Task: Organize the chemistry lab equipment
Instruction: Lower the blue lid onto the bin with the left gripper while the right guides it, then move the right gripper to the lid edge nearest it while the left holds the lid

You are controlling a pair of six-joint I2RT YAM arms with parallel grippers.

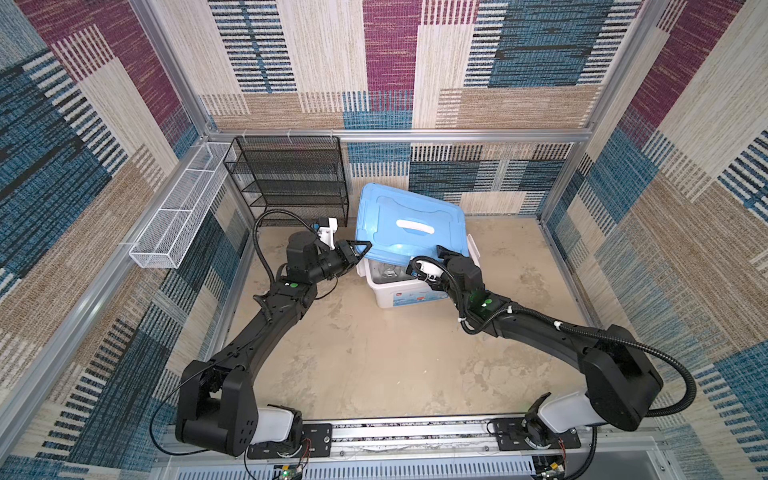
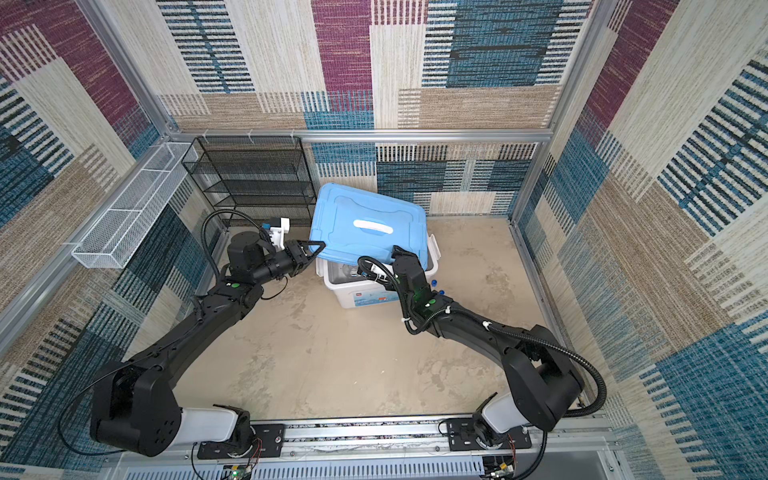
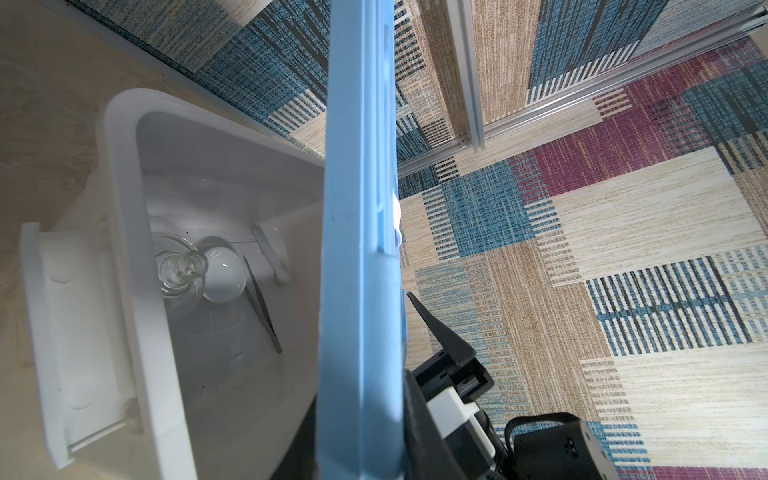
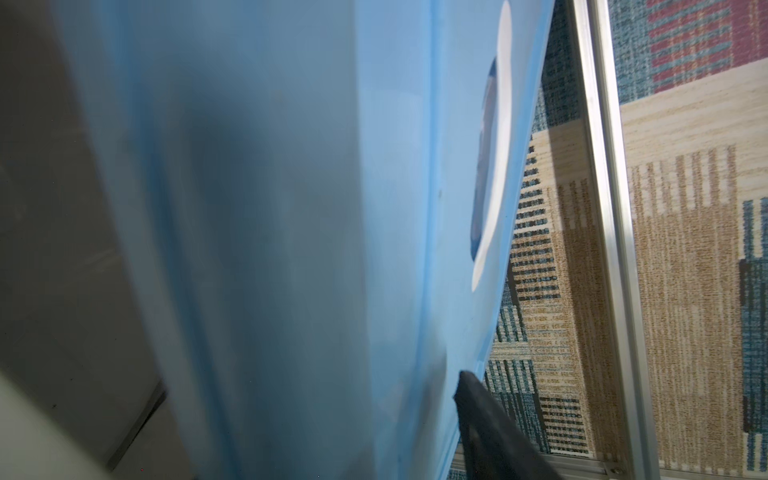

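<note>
The blue lid (image 1: 409, 226) is tilted up over the white bin (image 1: 399, 297). My left gripper (image 1: 361, 249) is shut on the lid's left front corner, and the lid's rim (image 3: 361, 249) runs between its jaws. My right gripper (image 1: 440, 252) straddles the lid's right front edge, open. One of its fingers (image 4: 490, 424) lies over the lid's top and the other is hidden beneath. Inside the bin lie a glass flask (image 3: 180, 270), a small white bowl (image 3: 224, 274), dark tweezers (image 3: 262, 307) and a white pestle (image 3: 270, 257). Two small blue caps (image 2: 433, 283) peek out beside the right forearm.
A black wire rack (image 1: 291, 178) stands at the back left, close behind my left wrist. A white mesh basket (image 1: 178, 212) hangs on the left wall. The bin sits near the back wall, with bare sandy floor (image 1: 374, 353) in front of it.
</note>
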